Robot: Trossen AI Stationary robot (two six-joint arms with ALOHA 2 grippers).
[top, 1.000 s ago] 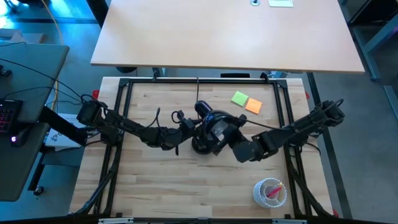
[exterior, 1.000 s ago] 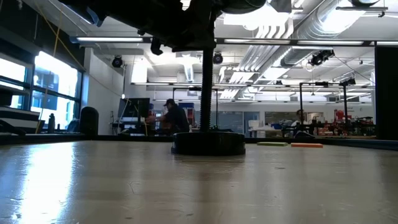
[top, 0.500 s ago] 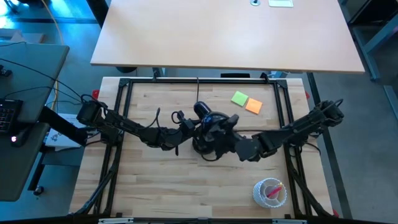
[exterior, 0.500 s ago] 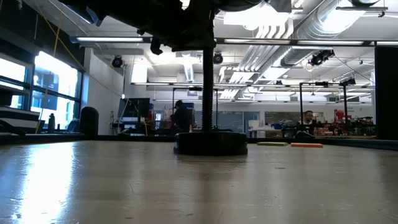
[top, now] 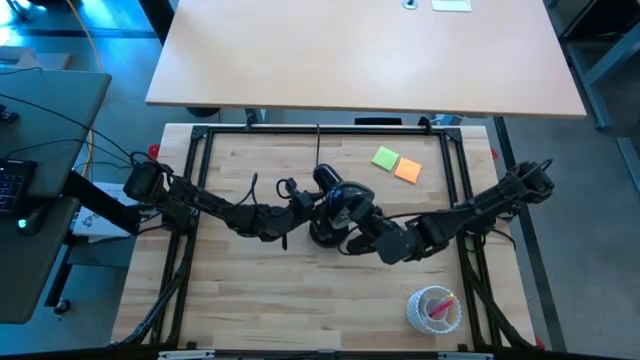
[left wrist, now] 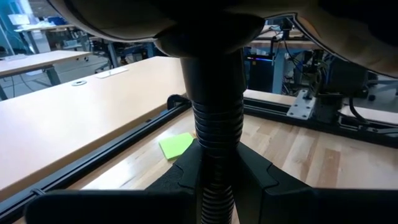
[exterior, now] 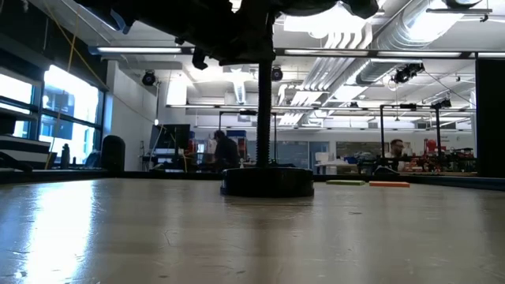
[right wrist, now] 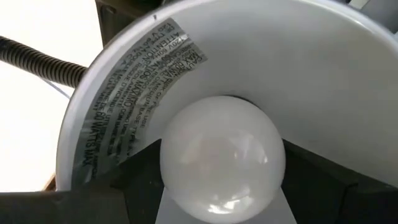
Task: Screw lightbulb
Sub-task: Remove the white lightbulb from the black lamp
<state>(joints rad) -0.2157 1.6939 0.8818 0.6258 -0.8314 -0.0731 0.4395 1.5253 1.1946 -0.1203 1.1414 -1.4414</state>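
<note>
the lightbulb [right wrist: 222,157] sat inside the lamp head [right wrist: 348,74] at mid-desk, the right gripper [right wrist: 221,193] fingers spread around its globe; the left gripper [left wrist: 214,186], nearly closed, clamped the lamp neck [left wrist: 216,118]. next, seemingly, another twist.

high: straight down | low: table-level | wrists: close on lamp [top: 335,215], shared

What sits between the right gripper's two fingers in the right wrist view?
The lightbulb: its white globe fills the gap between the right gripper fingers, inside the lamp shade with its white lining and warning label. Only the right wrist view shows this.
</note>
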